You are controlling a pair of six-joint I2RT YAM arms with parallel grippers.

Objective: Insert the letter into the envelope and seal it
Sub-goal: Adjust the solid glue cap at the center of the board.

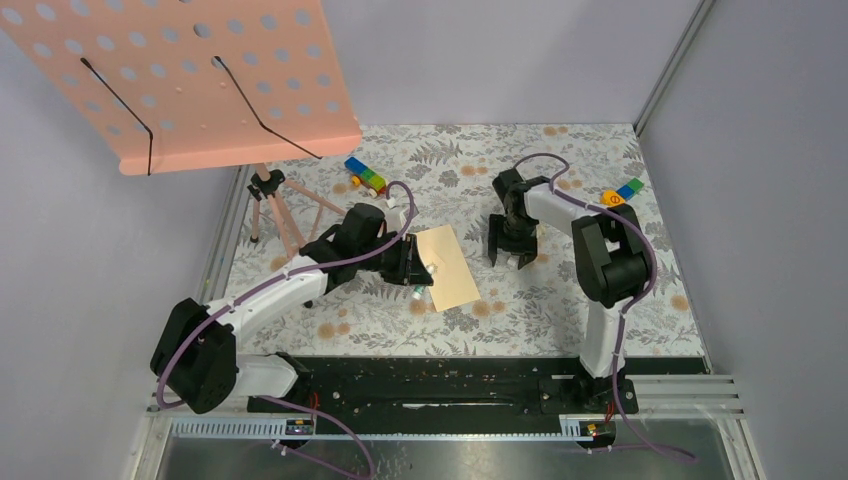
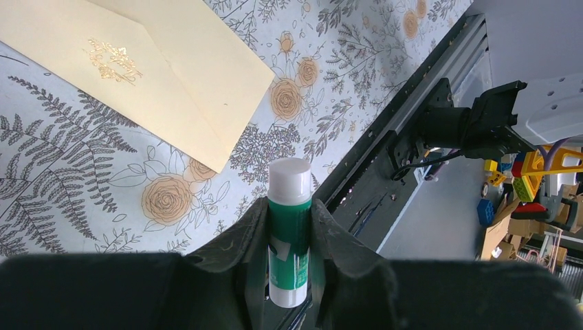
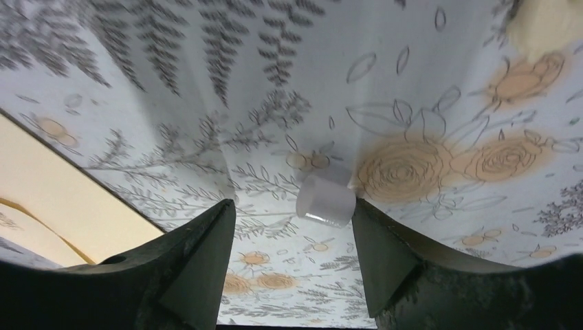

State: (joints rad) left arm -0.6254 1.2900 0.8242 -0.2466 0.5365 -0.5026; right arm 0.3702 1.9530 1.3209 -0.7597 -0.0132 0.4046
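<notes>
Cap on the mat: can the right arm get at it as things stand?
Probably yes. The right gripper is open over the cap, which lies bare between its jaws, close to one; nothing covers it.

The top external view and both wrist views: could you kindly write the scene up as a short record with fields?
envelope: pale tan paper envelope with a gold emblem, flat on the floral table cover
letter: not visible as a separate sheet
left end effector: shut on a green glue stick with a white tip, beside the envelope
right end effector: open, low over the table
between its fingers: small white cylindrical cap, lying ungripped
</notes>
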